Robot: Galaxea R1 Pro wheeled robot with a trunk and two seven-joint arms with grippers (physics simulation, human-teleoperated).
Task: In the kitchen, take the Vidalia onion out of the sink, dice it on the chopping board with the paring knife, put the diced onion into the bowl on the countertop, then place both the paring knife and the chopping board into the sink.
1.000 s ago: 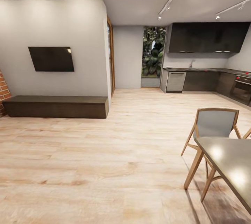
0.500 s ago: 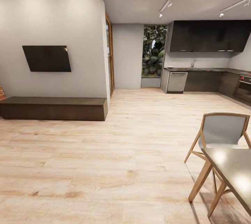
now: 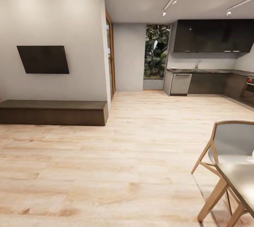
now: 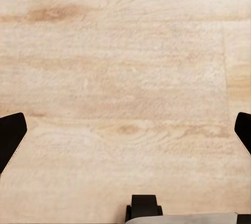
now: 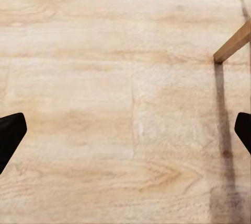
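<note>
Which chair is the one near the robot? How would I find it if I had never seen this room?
Start at the big wooden floor and look to the near right corner, where a grey table pokes in. The chair stands tucked against that table's far end. It has slanted pale wooden legs and a grey back, unlike the long dark bench by the left wall.

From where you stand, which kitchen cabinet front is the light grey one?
The light grey front at the counter's left end, nearest the window; every other front is dark.
</note>
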